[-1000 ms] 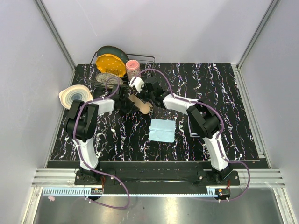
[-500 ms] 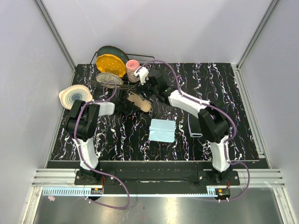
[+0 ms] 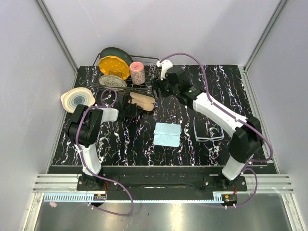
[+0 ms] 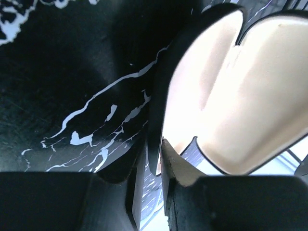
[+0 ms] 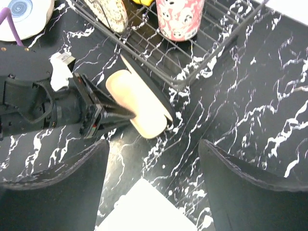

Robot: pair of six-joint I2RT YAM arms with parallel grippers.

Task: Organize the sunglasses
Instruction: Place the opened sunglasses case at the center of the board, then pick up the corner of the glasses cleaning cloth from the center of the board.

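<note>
The sunglasses, thin whitish frame, lie flat on the marbled table to the right of the light-blue cloth. The black glasses case lies open with its beige lining showing. My left gripper is shut on the case's thin black wall. The right wrist view shows that grip from above, on the case. My right gripper hovers behind the case, open and holding nothing, and the cloth's corner shows below it.
A wire dish rack stands at the back left and holds a yellow plate, a patterned plate and a pink cup. A swirled bowl sits at the left edge. Walls enclose the table.
My right gripper opened, left the case and rose well above the table, uncovering the sunglasses. The case, still in my left gripper, turned flatter toward the rack.
</note>
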